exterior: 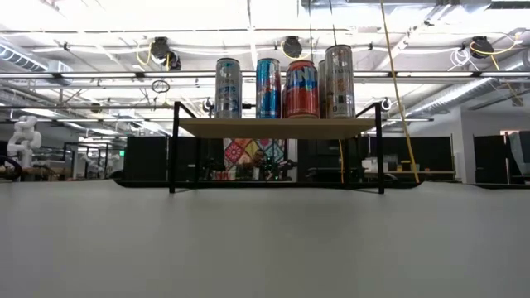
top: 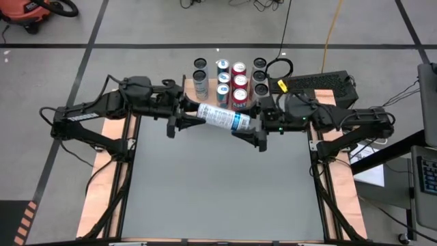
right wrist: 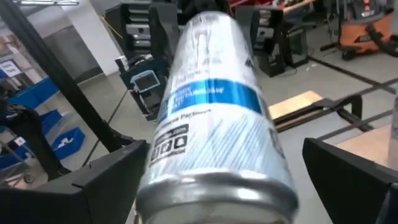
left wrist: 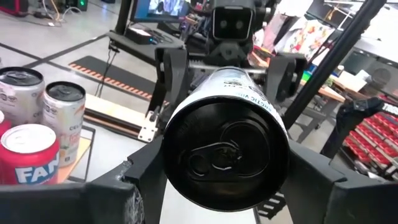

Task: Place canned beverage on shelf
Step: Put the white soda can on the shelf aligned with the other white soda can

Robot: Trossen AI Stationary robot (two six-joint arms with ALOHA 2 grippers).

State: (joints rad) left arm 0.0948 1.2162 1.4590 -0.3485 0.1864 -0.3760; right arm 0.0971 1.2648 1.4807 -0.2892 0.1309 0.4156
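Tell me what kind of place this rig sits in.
Most likely a robotics lab or industrial workshop. The low view shows open ceiling ducting and strip lights behind the shelf; the high view shows a taped concrete floor, a shop vacuum and a keyboard beside the table.

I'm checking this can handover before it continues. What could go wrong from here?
1. The white can lies sideways in the air between the left gripper and the right gripper, one at each end; a badly timed release could drop it on the table.
2. The shelf is crowded with cans, so setting this one down could knock a neighbour over.
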